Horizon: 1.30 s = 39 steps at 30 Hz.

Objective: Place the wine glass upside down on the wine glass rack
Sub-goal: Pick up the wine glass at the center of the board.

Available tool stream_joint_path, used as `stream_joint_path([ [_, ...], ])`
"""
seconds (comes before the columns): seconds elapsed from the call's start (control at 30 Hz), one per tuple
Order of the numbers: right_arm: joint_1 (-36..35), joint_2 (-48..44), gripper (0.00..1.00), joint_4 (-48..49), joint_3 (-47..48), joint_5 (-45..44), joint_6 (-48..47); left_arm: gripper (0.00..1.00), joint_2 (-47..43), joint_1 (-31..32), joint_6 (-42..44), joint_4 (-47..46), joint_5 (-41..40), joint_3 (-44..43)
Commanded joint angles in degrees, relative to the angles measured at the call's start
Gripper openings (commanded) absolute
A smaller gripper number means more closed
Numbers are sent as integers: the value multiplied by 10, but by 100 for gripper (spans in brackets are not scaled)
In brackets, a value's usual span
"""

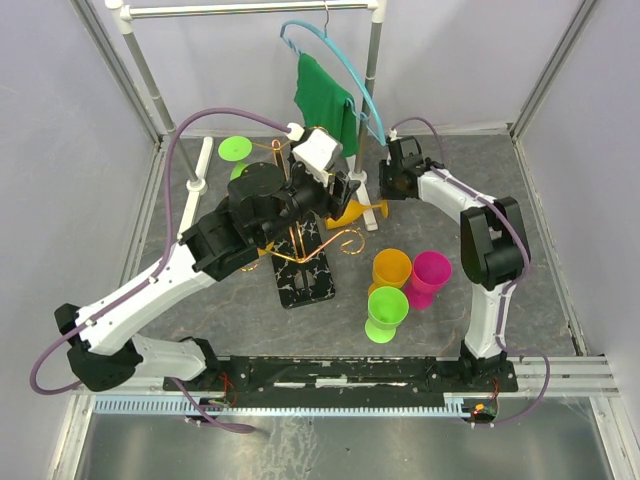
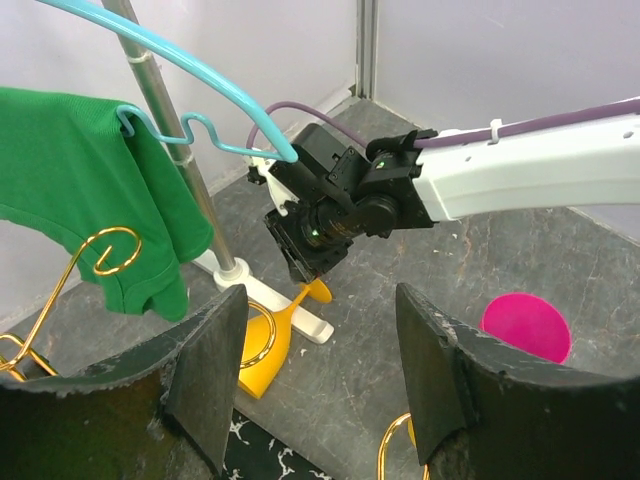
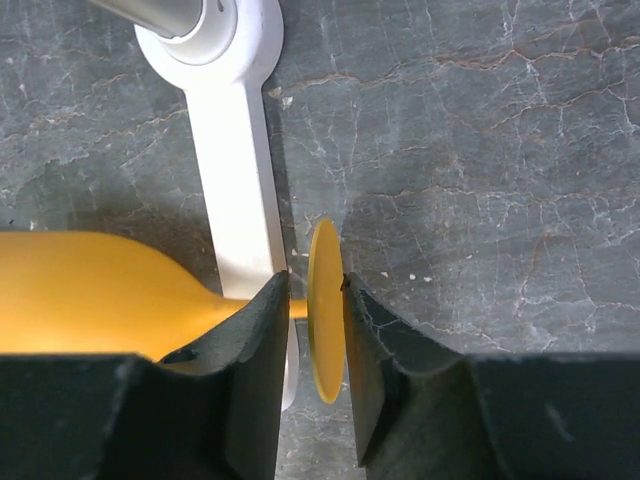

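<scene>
A yellow wine glass lies on its side on the grey table beside the white rail foot, with its bowl to the left and its round foot on edge. My right gripper straddles that foot; one finger touches it and a thin gap shows at the other. The wine glass rack, gold scrolls on a black marbled base, stands mid-table. My left gripper hovers open over the rack's right side, nothing between its fingers. The yellow glass and the right gripper lie beyond them.
A white clothes rail at the back carries a turquoise hanger with a green cloth. Orange, pink and green glasses stand at right. Another green glass is at the rack's far left.
</scene>
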<state>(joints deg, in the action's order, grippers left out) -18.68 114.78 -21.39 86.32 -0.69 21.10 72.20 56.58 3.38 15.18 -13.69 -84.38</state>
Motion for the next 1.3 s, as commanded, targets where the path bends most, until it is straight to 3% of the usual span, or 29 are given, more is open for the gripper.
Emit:
stream_joint_path([
  [0.0, 1, 15, 31, 22, 30, -16, -15, 68, -21, -5, -4, -31, -5, 1],
  [0.17, 0, 4, 2, 26, 20, -27, -29, 68, -16, -4, -21, -24, 11, -10],
  [0.33, 1, -49, 1, 8, -3, -85, -67, 68, -1, -5, -48, 8, 24, -34],
  [0.6, 4, -208, 1, 6, -50, -170, -111, 68, 23, -5, -120, 10, 35, -36],
  [0.8, 4, -326, 1, 10, -67, -222, -150, 66, 50, -5, -201, -41, 40, -11],
  [1.03, 4, -475, 1, 32, -110, -262, -207, 61, 46, -5, -275, -117, -38, 40],
  [1.27, 4, -568, 1, 49, -140, -229, -200, 61, 57, -5, -304, -166, -25, 61],
])
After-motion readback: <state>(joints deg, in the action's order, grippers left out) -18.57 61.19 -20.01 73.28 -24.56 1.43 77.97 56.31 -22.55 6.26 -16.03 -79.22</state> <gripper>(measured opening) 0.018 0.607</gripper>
